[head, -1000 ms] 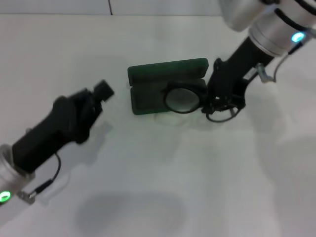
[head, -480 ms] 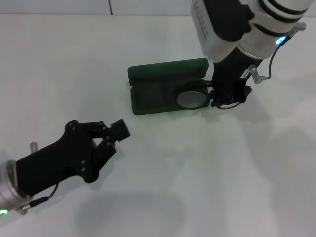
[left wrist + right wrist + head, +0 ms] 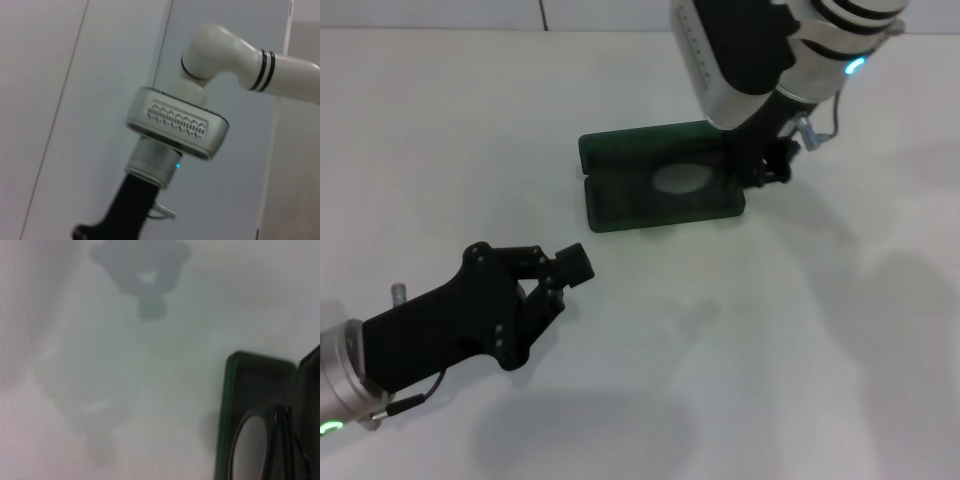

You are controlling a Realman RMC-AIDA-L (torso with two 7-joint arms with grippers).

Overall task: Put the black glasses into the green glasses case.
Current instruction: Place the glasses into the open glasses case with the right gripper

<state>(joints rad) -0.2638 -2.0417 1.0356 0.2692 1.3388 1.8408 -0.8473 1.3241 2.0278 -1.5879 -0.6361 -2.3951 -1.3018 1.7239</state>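
Head view first: the dark green rectangular hard clamshell glasses case lies open on the white table, its lid folded back toward twelve o'clock and its long axis running nine to three. One pale lens of the thin black wire-frame glasses hangs in the air over the tray, right of its middle. The right gripper hangs at the case's three o'clock end, where the far end of the frame is hidden behind it; its fingers still grip the frame. The left gripper sits parked at seven o'clock from the case, well apart, fingers nearly closed.

Left wrist view shows only the right arm against a pale wall.

Right wrist view shows the glasses held folded above the case, their long axis along that of the case, lens face up.

My judgement of the risk: the frame hangs toward the three o'clock end, so a temple arm may overhang the rim, and a careless opening of the gripper could leave the glasses partly out.
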